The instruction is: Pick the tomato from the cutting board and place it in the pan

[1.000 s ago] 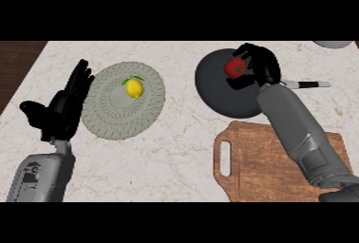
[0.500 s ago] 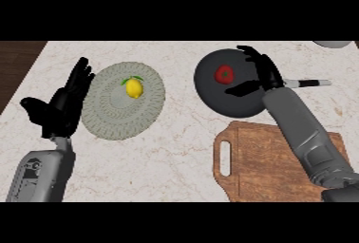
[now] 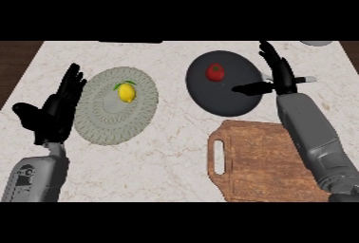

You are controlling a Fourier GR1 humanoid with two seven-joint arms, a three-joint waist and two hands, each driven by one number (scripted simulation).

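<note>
I see the tomato [image 3: 214,72] lying inside the dark round pan [image 3: 226,102], apart from my right hand [image 3: 279,76], whose fingers are spread straight with the thumb out over the pan's right rim; the main risk I judge from here is that thumb or forearm clipping the rim and sliding the smooth pan, setting the round, glossy tomato rolling. My left hand [image 3: 56,108] rests open beside the ribbed grey plate [image 3: 105,123] holding a lemon [image 3: 126,92], while the grainy wooden cutting board [image 3: 263,163] sits bare on the marbled desk [image 3: 168,156]

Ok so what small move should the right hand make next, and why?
Probably draw the right hand back from the pan: the tomato already lies in the pan, the hand is open and clear of it, and the cutting board holds nothing.
</note>
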